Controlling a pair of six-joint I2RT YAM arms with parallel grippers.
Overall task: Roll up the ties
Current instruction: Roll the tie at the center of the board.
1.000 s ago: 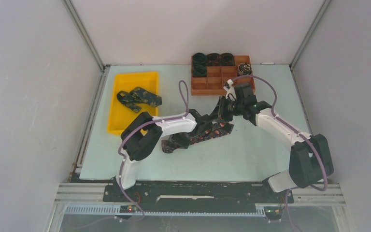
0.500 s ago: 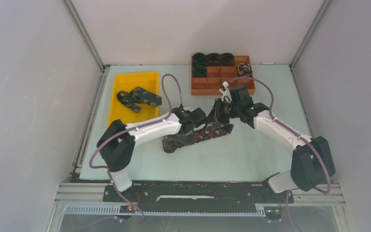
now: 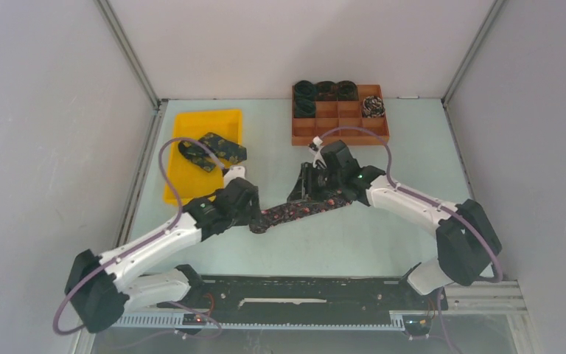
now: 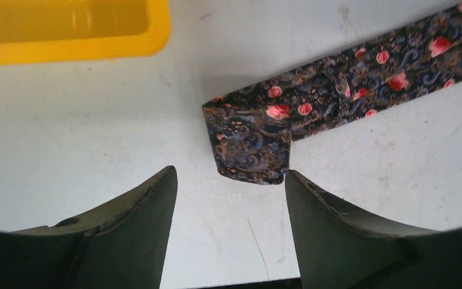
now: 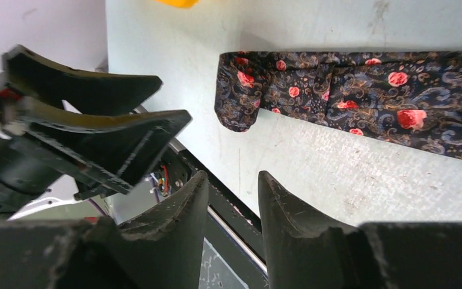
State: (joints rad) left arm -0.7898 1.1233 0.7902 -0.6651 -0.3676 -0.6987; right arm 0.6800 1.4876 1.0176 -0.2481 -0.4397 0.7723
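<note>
1. Five small round coils of dark tie [image 3: 326,89] sit in the orange-brown compartment tray [image 3: 339,137] at the far side of the table. Three fill its back row, one sits in front of the leftmost, and a paler one sits near the right back corner. I judge that part finished.
2. The long dark tie with red rose specks [image 3: 302,210] lies flat and unrolled on the pale table [image 3: 354,243], between the two arms. Its left end is folded over itself, but no coil has begun.
3. One more dark unrolled tie waits in the yellow plastic tray [image 3: 180,188] on the left. I count two ties left to roll, so the job is well past halfway.
4. The left gripper [image 4: 230,173] has its fingers wide apart and holds nothing. The folded tie end lies just ahead of them.
5. The right gripper [image 5: 231,201] shows a narrow gap between its fingers with nothing in it. The tie stretches across the table beyond its fingertips.
6. A second ago the left arm reached across the tie and covered its middle. It has since drawn back to the left, to the folded end.
7. The right gripper was nearer the compartment tray and has come down and left over the tie. I cannot tell whether it held fabric then.
8. The tie itself has barely shifted.
</note>
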